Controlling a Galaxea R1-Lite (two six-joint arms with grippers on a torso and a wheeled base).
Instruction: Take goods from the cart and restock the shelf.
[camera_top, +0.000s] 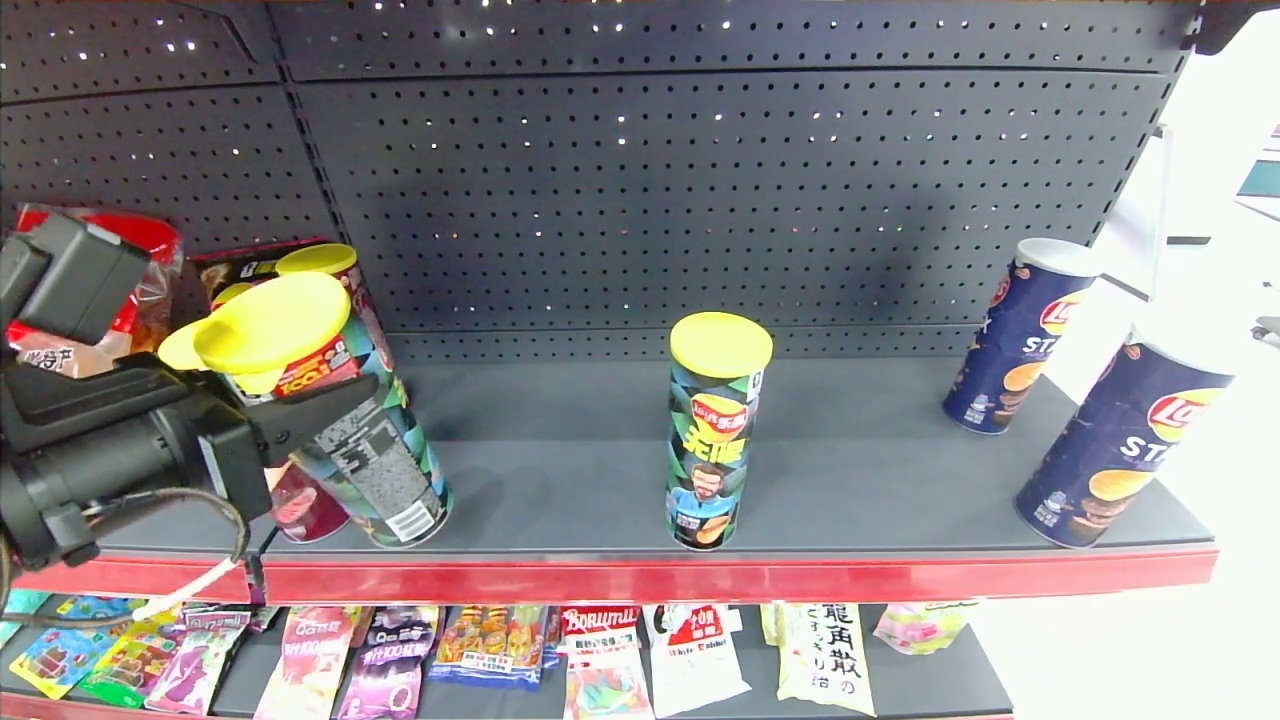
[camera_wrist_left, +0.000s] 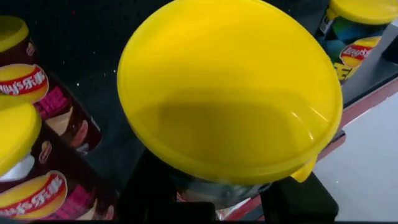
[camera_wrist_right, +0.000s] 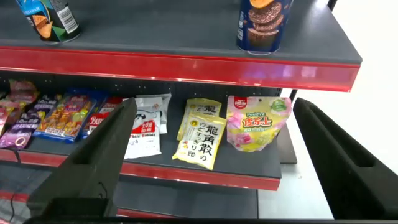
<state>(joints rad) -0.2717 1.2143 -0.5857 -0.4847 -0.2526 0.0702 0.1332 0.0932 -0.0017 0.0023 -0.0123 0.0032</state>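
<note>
My left gripper (camera_top: 318, 415) is shut on a green-patterned chip can (camera_top: 375, 470) with a yellow lid (camera_wrist_left: 230, 93). The can leans slightly, with its base low over the front left of the grey shelf (camera_top: 850, 470). In the left wrist view the dark fingers (camera_wrist_left: 149, 199) sit either side of the can body under the lid. A matching can (camera_top: 715, 445) stands upright mid-shelf. Two blue chip cans (camera_top: 1010, 340) (camera_top: 1120, 445) stand at the right end. My right gripper (camera_wrist_right: 217, 162) hangs open and holds nothing, in front of the lower shelf.
Maroon yellow-lidded cans (camera_top: 320, 262) and a red bag (camera_top: 140, 270) crowd the shelf's back left. A pegboard wall (camera_top: 700, 200) backs the shelf, and a red lip (camera_top: 700, 578) edges its front. Snack bags (camera_wrist_right: 205, 134) fill the lower shelf. Bare shelf lies between the cans.
</note>
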